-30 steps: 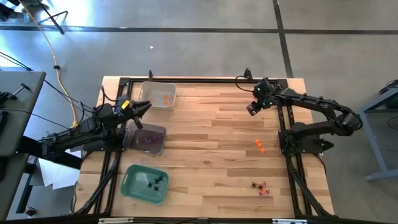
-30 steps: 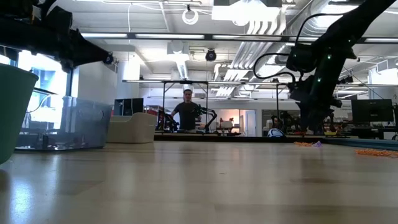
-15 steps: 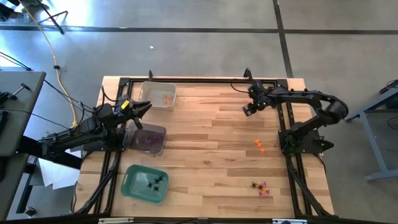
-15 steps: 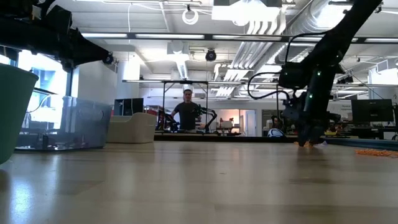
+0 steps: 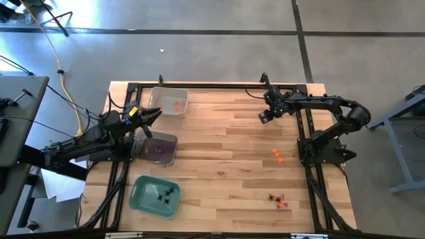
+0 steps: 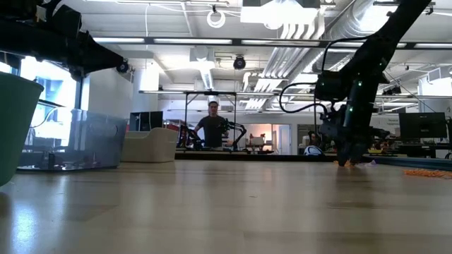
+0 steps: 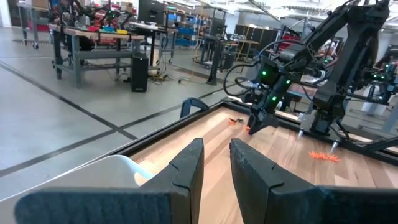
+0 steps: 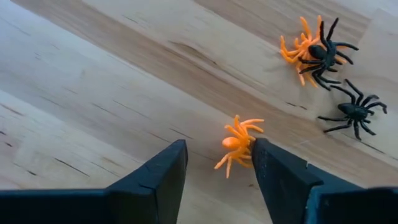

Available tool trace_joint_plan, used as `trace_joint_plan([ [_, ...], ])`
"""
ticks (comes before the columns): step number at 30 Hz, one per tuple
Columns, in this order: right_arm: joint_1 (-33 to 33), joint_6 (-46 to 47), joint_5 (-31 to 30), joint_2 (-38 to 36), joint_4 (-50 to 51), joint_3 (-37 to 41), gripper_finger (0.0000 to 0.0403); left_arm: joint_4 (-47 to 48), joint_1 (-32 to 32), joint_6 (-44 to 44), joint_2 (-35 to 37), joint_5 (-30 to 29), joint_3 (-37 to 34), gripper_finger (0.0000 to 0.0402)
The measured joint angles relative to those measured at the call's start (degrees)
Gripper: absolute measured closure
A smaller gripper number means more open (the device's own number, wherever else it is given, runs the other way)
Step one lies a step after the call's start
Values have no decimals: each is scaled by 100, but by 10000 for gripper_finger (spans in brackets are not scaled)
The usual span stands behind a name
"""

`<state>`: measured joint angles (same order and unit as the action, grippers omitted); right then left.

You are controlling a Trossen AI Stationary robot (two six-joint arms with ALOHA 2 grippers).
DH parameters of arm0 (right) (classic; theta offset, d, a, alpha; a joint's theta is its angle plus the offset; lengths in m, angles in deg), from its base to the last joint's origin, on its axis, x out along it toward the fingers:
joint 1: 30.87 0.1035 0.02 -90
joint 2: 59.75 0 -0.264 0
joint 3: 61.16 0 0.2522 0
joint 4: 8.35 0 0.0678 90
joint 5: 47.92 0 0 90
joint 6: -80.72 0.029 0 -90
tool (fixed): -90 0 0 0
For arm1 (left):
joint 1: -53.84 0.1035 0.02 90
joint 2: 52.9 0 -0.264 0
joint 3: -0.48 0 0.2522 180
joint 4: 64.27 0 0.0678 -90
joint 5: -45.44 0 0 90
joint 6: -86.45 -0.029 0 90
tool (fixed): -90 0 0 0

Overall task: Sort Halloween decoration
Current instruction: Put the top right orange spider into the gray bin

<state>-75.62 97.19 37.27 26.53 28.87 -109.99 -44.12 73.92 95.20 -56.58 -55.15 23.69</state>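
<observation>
Wooden table [image 5: 219, 146]: right tool [image 8: 214, 163] spread around an orange spider [image 8: 237, 144]; left tool [image 7: 216, 163] narrowly parted, empty.

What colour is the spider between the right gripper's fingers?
Orange spider, clearest in the right wrist view.

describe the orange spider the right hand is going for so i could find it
On the pale wooden table, look between the open fingers of the right hand, at the table's far right part. There lies a small orange plastic spider, alone; the other orange plastic spider farther off has a black plastic spider lying on it.
</observation>
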Motion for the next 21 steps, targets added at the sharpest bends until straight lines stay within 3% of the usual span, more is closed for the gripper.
trace_joint_plan([
  [11, -2, 131, 287, 4, -2, 4, 386, 2, 0, 63, 0, 0, 0, 337],
  [21, 1, 109, 319, 36, 82, -186, 397, 2, 0, 118, 0, -2, 0, 337],
])
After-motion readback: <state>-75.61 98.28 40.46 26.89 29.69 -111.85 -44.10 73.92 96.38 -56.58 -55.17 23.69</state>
